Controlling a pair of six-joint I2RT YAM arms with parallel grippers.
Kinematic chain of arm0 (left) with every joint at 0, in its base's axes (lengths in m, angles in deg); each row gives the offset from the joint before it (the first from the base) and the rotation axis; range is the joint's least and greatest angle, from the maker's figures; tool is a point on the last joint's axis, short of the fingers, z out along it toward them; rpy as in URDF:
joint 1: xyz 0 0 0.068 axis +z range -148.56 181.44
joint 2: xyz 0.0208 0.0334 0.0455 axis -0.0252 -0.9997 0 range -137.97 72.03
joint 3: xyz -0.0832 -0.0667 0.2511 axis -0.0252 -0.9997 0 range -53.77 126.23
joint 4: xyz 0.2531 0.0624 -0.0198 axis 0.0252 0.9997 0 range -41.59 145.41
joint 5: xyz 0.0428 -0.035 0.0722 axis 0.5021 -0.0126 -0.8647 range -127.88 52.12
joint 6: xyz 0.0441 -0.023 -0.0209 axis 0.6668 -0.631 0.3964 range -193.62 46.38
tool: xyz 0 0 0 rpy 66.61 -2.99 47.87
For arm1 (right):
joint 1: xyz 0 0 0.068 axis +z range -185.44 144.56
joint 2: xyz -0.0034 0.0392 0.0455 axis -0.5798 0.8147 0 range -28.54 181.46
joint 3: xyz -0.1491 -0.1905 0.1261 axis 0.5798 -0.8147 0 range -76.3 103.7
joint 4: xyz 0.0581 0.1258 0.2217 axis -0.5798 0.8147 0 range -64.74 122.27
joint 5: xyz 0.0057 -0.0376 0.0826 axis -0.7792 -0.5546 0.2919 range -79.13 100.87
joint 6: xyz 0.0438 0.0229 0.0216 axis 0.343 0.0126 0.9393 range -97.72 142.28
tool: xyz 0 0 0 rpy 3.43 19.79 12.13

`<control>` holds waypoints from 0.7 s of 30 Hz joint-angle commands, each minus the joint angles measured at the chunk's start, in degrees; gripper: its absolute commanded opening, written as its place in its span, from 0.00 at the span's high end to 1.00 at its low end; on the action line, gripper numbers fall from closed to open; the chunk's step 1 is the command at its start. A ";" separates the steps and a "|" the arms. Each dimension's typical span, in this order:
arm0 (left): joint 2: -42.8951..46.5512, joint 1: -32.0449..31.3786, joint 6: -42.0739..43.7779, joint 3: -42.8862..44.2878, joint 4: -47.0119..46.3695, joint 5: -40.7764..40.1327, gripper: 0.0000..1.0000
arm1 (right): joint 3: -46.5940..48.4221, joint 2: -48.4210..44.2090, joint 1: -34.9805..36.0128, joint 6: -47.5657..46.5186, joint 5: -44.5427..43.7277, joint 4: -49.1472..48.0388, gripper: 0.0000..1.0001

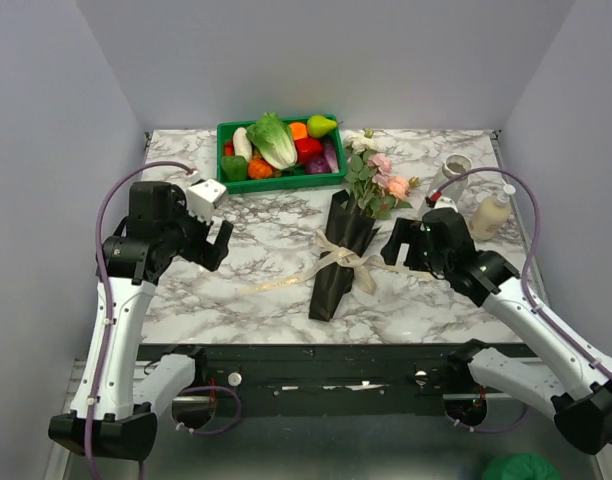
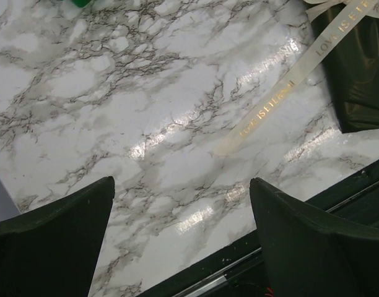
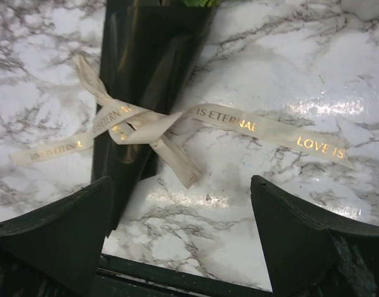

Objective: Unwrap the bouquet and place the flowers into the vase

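The bouquet lies in the middle of the marble table, its dark glossy paper cone pointing toward the near edge. The flowers, pink and cream with green leaves, stick out of its far end. A cream ribbon is tied in a bow round the cone, its knot lying on the paper. One lettered tail trails left over the marble. My left gripper hangs open over bare marble left of the bouquet. My right gripper is open just right of the cone, near the bow. The white ribbed vase stands at the back right.
A green tray of toy vegetables sits at the back, left of the flowers. A beige bottle with a white cap stands right of the vase, close to my right arm. The table's black front rail runs along the near edge.
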 commanded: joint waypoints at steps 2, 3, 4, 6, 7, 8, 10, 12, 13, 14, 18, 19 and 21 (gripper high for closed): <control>-0.95 -10.95 0.07 -2.52 -2.15 -4.60 0.01 | -4.64 2.84 0.20 2.72 -1.83 0.25 0.06; -1.22 -14.10 -0.11 -3.39 -2.85 -5.22 0.01 | -5.26 3.28 0.20 2.90 -1.30 -0.37 0.06; -1.65 -14.57 -0.03 -4.45 -3.73 -4.88 0.01 | -6.40 3.46 0.29 3.08 -1.30 -0.98 0.08; -3.40 -15.54 0.33 -5.24 -4.44 -3.65 0.01 | -7.37 4.50 0.20 3.87 -2.08 -2.39 0.08; -4.03 -17.37 0.85 -6.29 -5.66 -3.99 0.01 | -7.72 5.03 0.20 4.04 -2.43 -2.74 0.08; -4.64 -18.52 0.94 -6.83 -6.54 -5.65 0.01 | -8.25 5.82 0.20 4.57 -2.52 -3.27 0.08; -6.75 -21.76 0.94 -7.97 -9.17 -7.15 0.01 | -8.34 7.84 0.29 5.27 -2.96 -3.36 0.08; -9.72 -23.44 1.21 -8.24 -10.76 -7.86 0.01 | -8.25 8.81 0.29 6.07 -2.97 -3.63 0.08; -10.88 -24.23 1.38 -8.24 -12.34 -7.78 0.01 | -8.25 9.08 0.20 6.15 -2.97 -3.97 0.08; -12.28 -25.81 1.64 -8.15 -13.14 -7.86 0.01 | -8.34 9.17 0.20 6.24 -2.88 -4.50 0.08; -21.93 -28.46 2.52 -6.57 -16.57 -6.55 0.01 | -9.22 9.08 0.20 7.65 -4.02 -4.42 0.09; -23.70 -28.81 2.70 -5.61 -17.53 -6.02 0.01 | -9.57 9.17 0.29 8.00 -4.80 -4.16 0.11; -28.43 -29.43 2.79 -4.55 -18.50 -4.71 0.01 | -10.10 8.99 0.20 8.87 -5.42 -3.63 0.11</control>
